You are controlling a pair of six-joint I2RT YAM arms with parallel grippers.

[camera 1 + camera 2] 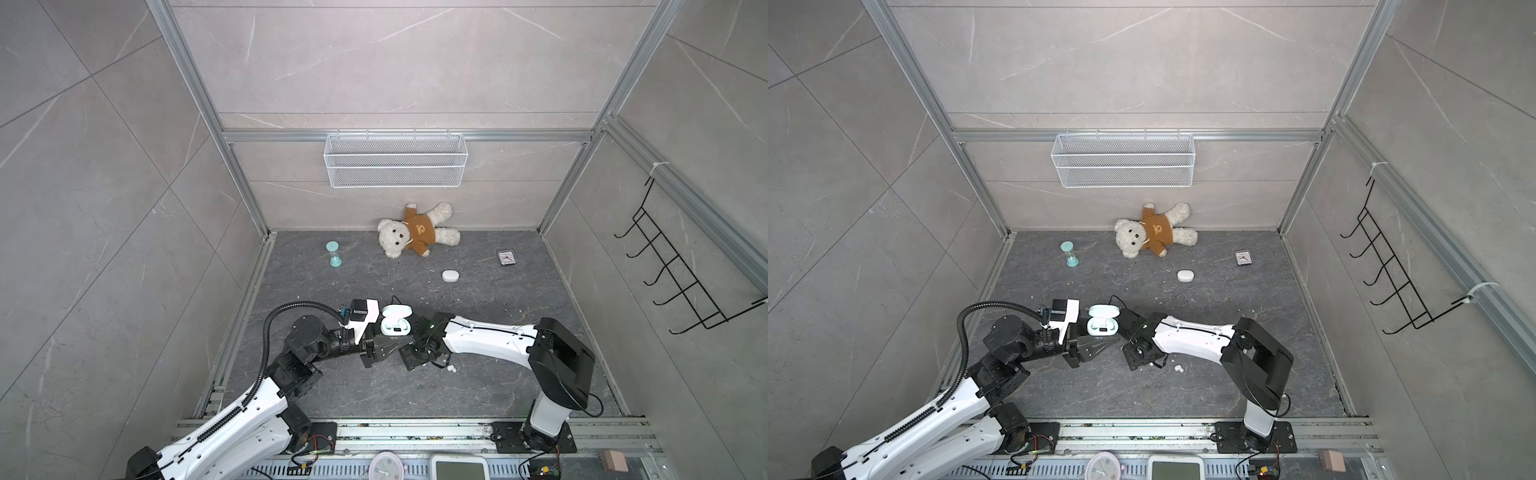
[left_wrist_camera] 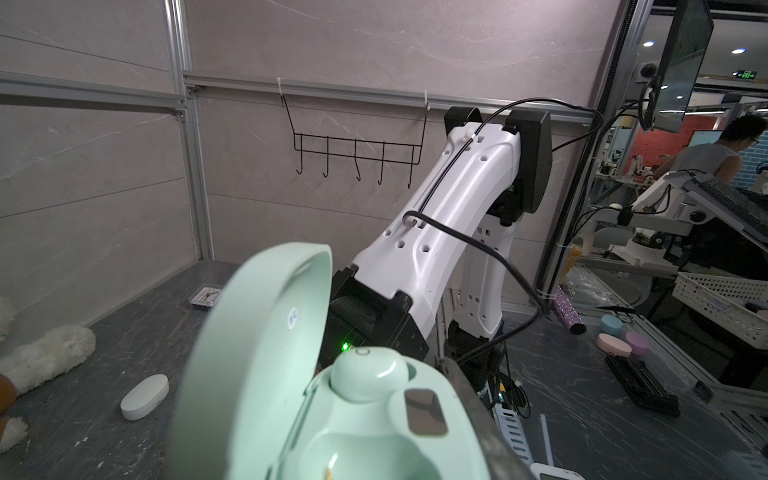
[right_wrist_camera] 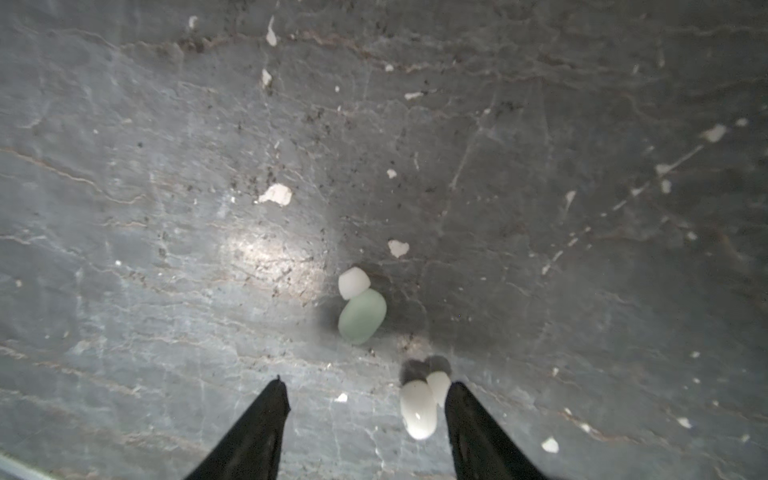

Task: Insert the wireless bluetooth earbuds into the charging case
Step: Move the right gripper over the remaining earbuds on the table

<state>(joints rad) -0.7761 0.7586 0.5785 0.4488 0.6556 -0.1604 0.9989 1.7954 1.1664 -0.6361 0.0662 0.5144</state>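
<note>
My left gripper [image 1: 392, 334] is shut on the mint green charging case [image 1: 395, 320] [image 1: 1102, 321] and holds it off the floor with its lid open. In the left wrist view a mint earbud [image 2: 368, 374] sits in one socket, the socket beside it [image 2: 365, 451] is empty, and one finger [image 2: 467, 401] presses the case's side. My right gripper [image 3: 368, 382] hangs open just above the floor. A white earbud [image 3: 417, 409] [image 1: 451, 368] lies between its fingertips, against one of them. A loose mint earbud [image 3: 362, 316] with a white tip lies just beyond the fingertips.
A closed white case [image 1: 450, 275] lies on the dark floor further back. At the back wall are a teddy bear [image 1: 417, 230], a mint hourglass [image 1: 333, 253] and a small clock [image 1: 505, 258]. White crumbs dot the floor. A wire basket [image 1: 394, 160] and a hook rack [image 1: 681, 270] hang on the walls.
</note>
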